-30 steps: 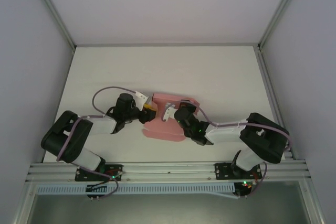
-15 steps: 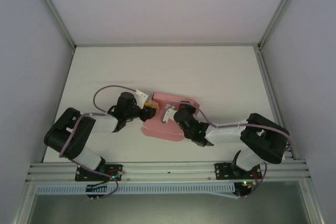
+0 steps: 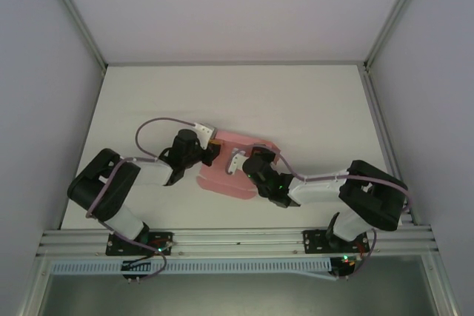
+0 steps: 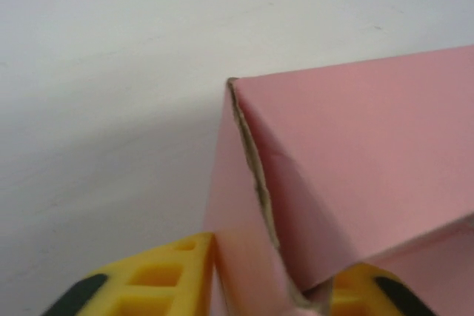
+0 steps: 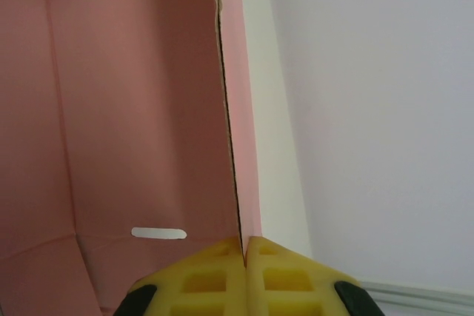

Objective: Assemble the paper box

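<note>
Near the front middle of a white worktop [image 3: 296, 101], seen from above, lies the paper box [image 3: 222, 177], pink card partly folded, with some panels flat and others raised. Both arms reach inward to it from the near edge.

On the left, the left pincer [image 3: 213, 150] meets the box's left end. From its wrist camera, the left pincer [image 4: 274, 286] is closing on a raised pink wall, with a yellow finger [image 4: 159, 280] on each side just below a creased corner with a frayed edge.

On the right, the right pincer [image 3: 238, 162] sits at the right back of the box. Up close, the right pincer [image 5: 244, 249] is clenched on the thin edge of an upright pink panel, and a small white slot [image 5: 158, 233] shows in the card beside it.

A purple cable [image 3: 159, 125] loops above the left arm. Pale walls enclose the worktop, and a metal rail [image 3: 237, 240] crosses its near edge.
</note>
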Available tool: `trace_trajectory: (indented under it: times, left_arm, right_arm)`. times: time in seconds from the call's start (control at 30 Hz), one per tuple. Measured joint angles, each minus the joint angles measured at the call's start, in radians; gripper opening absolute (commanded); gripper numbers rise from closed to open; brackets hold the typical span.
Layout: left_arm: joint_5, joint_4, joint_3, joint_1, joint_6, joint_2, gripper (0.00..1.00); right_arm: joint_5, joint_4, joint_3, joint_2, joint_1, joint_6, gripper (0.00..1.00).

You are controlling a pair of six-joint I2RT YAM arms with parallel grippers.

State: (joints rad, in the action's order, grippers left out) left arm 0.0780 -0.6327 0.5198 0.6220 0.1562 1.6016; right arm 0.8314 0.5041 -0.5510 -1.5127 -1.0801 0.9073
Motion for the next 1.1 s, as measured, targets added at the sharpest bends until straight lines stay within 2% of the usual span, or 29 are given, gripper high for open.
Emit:
trace_trajectory:
  times: [0.03,0.13,0.27,0.33,0.53,0.67,0.77,0.87,0.97,1.03,1.1]
  left_arm:
    - [-0.05,-0.002,0.006,0.018,-0.003,0.008,0.13]
    - [-0.203,-0.011,0.033,0.072,-0.002,0.041,0.08]
    - [-0.352,-0.037,0.064,0.128,0.002,0.09,0.0]
    - [-0.426,-0.055,0.073,0.156,0.01,0.112,0.0]
    - [-0.578,-0.085,0.081,0.204,0.058,0.147,0.0]
    - [-0.642,-0.076,0.119,0.22,0.075,0.183,0.0]
    - [-0.661,-0.083,0.125,0.227,0.071,0.194,0.16]
    - [-0.665,-0.093,0.113,0.224,0.069,0.191,0.18]
    - [-0.644,-0.088,0.091,0.22,0.05,0.168,0.35]
    - [-0.603,-0.086,0.047,0.206,0.036,0.138,0.41]
    - [-0.553,-0.089,-0.005,0.195,0.023,0.095,0.43]
  right_arm:
    - [-0.002,-0.006,-0.002,0.0,0.0,-0.007,0.0]
    - [-0.003,-0.019,-0.006,0.0,0.0,-0.031,0.0]
    - [0.004,-0.039,-0.013,0.0,0.0,-0.068,0.0]
    - [0.004,-0.051,-0.017,0.0,0.0,-0.09,0.0]
    - [-0.008,-0.094,-0.032,0.012,0.0,-0.162,0.0]
    - [-0.028,-0.119,-0.039,0.021,0.0,-0.203,0.0]
    - [-0.029,-0.137,-0.045,0.021,0.0,-0.218,0.0]
    - [-0.032,-0.146,-0.048,0.023,0.0,-0.229,0.0]
    - [-0.043,-0.163,-0.051,0.031,0.007,-0.238,0.0]
    - [-0.048,-0.175,-0.051,0.041,0.011,-0.24,0.0]
    - [-0.05,-0.192,-0.058,0.043,0.013,-0.243,0.0]
